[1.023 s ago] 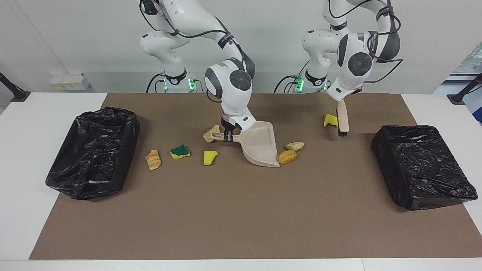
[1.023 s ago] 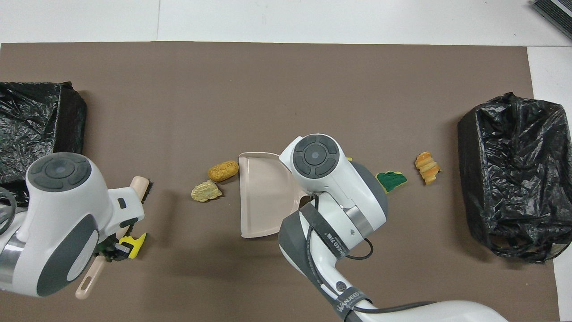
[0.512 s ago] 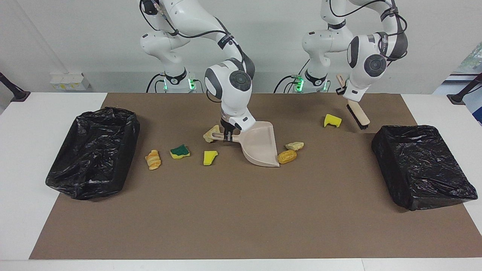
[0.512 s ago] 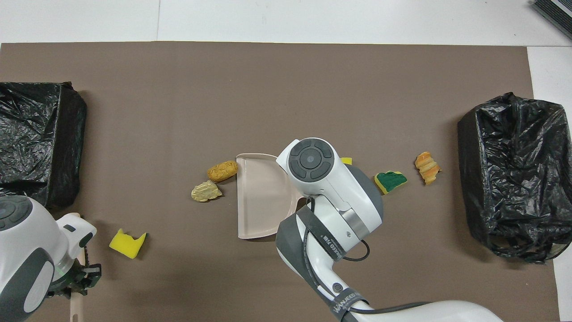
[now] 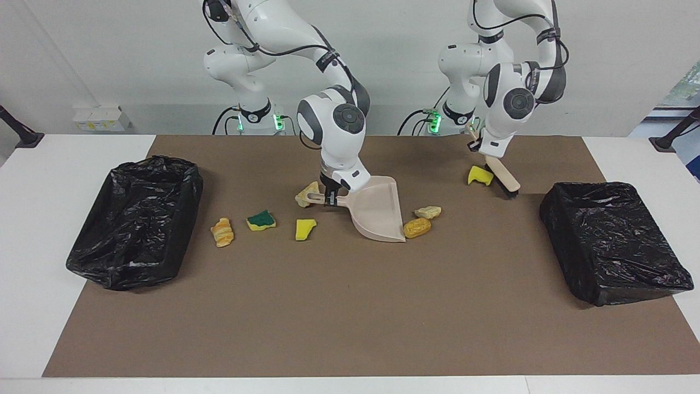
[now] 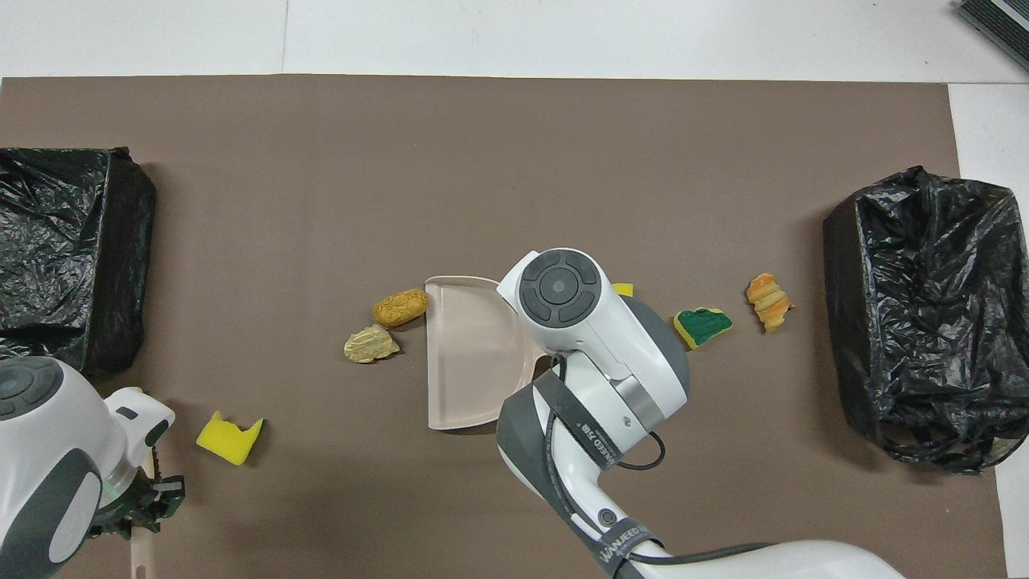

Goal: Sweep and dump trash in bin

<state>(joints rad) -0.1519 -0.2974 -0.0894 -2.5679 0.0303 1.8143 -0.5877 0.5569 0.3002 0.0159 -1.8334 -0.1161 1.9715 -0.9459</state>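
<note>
Gripping the brush [image 5: 504,176] with fingers pinched on its handle, left gripper [image 5: 477,143] close to the robots, bristles just beside a yellow sponge chunk [image 5: 480,175]. Pinching the dustpan [image 5: 377,210] by its handle, right gripper [image 5: 330,196], pan resting mid-bench. Touching the handle end, a pale lump [image 5: 306,194]. Against the pan's mouth, tan [image 5: 427,212] and orange [image 5: 416,227] bits. Farther along toward the right arm's bin [image 5: 136,219]: yellow chunk [image 5: 304,229], green-and-yellow sponge [image 5: 261,220], striped bread bit [image 5: 222,232].

One camera looks from high across the table toward the robots; the other looks steeply down from above their end. Both share the brown mat [image 5: 350,306] [image 6: 514,161] around the dustpan [image 5: 377,213] [image 6: 470,354].
</note>
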